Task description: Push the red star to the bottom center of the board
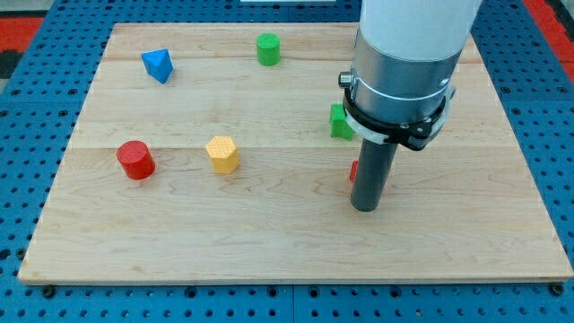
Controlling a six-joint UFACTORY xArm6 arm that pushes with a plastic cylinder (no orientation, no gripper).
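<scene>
The red star (354,170) is almost wholly hidden behind my rod; only a red sliver shows at the rod's left edge, right of the board's middle. My tip (365,208) rests on the wooden board (269,242), just below and in front of that sliver, seemingly touching it. A green block (339,122) stands just above, partly hidden by the arm's body; its shape cannot be made out.
A red cylinder (135,160) and a yellow hexagon block (222,153) stand at the left middle. A blue triangular block (158,65) is at the top left. A green cylinder (268,48) is at the top centre. A blue pegboard surrounds the board.
</scene>
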